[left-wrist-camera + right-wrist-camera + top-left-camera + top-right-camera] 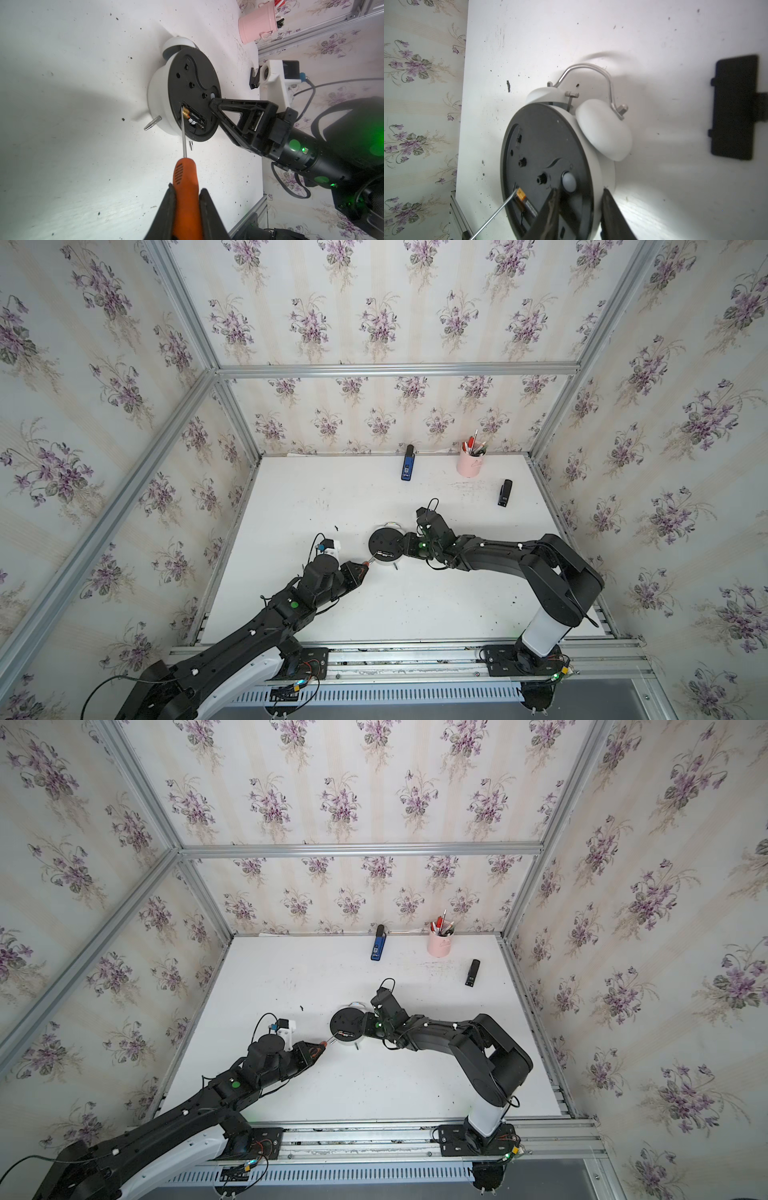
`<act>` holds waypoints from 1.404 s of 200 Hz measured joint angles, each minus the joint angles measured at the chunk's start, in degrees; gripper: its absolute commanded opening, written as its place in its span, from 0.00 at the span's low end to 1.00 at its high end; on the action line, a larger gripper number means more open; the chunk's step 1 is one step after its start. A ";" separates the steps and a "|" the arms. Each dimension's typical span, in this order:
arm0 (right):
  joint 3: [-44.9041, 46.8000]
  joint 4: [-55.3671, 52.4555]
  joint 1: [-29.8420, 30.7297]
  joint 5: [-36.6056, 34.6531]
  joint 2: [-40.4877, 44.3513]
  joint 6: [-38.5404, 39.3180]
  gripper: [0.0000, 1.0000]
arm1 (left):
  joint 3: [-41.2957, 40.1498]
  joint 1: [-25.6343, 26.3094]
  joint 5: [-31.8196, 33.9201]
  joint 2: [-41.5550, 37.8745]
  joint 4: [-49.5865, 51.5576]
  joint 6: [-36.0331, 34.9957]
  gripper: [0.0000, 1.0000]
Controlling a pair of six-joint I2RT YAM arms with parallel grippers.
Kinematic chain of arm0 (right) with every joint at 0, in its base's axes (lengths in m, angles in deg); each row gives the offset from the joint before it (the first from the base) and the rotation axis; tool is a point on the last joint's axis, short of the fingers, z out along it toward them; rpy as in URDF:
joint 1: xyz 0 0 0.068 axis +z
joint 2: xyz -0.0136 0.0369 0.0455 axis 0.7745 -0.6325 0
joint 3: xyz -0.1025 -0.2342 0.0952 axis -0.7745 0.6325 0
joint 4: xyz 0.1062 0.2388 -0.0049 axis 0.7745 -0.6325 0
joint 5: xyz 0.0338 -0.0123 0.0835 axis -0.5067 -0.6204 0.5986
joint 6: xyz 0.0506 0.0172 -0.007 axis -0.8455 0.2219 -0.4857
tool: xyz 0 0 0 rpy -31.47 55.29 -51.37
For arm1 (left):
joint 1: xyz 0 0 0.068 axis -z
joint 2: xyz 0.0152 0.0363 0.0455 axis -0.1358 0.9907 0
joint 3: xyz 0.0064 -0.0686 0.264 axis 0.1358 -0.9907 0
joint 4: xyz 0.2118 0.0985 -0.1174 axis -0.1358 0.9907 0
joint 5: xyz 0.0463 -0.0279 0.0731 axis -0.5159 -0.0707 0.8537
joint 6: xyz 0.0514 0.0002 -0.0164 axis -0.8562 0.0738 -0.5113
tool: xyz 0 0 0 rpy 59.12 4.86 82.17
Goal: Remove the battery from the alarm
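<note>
The left gripper (187, 196) has its jaws pressed in on the orange handle of a screwdriver (185, 172), whose thin metal shaft slants across to the alarm (187, 83). The alarm lies near the middle of the white table (332, 605) with its black back panel turned upward, its dial hidden, and its bells and metal handle pointing toward the back wall. Its small rectangular battery compartment (194, 119) stands open, and the battery (193, 121) lies inside it, black with a gold end. The screwdriver's tip sits at that gold end, by the compartment's edge; whether metal touches the cell cannot be told. The right gripper (580, 209) has its jaws partly spread and clamped across the alarm's rim, one finger on the black back panel beside a pale round button, the other on the white body's far side. Further back, a blue device (408, 467) lies near the wall. To its right a pink cup (468, 466) holds pens (473, 446) standing upright, and a black stapler (505, 492) lies beyond it, apart.
</note>
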 measured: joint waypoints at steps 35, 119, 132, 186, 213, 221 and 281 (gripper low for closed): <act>-0.09 0.90 0.00 -0.02 -0.55 0.09 0.25 | -0.44 -0.22 -1.70 0.39 -1.16 0.26 0.00; -0.52 3.06 0.00 0.48 -2.01 0.46 0.24 | -1.75 -0.24 -5.77 -0.11 -1.84 4.90 0.00; -0.68 3.34 0.00 0.59 -2.27 0.48 0.24 | -1.81 -0.24 -6.40 0.07 -1.95 5.51 0.00; -0.92 4.61 0.00 0.98 -3.08 1.20 0.24 | -1.79 -0.24 -7.65 0.70 -2.36 7.74 0.00; -1.05 5.29 0.00 1.11 -3.45 1.49 0.23 | -0.28 -0.24 -7.78 0.81 -0.48 9.53 0.00; -1.14 5.51 0.00 1.33 -3.65 1.51 0.23 | 0.11 -0.24 -7.85 0.66 -1.42 9.53 0.00; -1.88 5.44 1.25 10.12 -4.96 1.88 0.24 | 3.06 0.61 -21.05 0.46 -41.46 8.15 0.00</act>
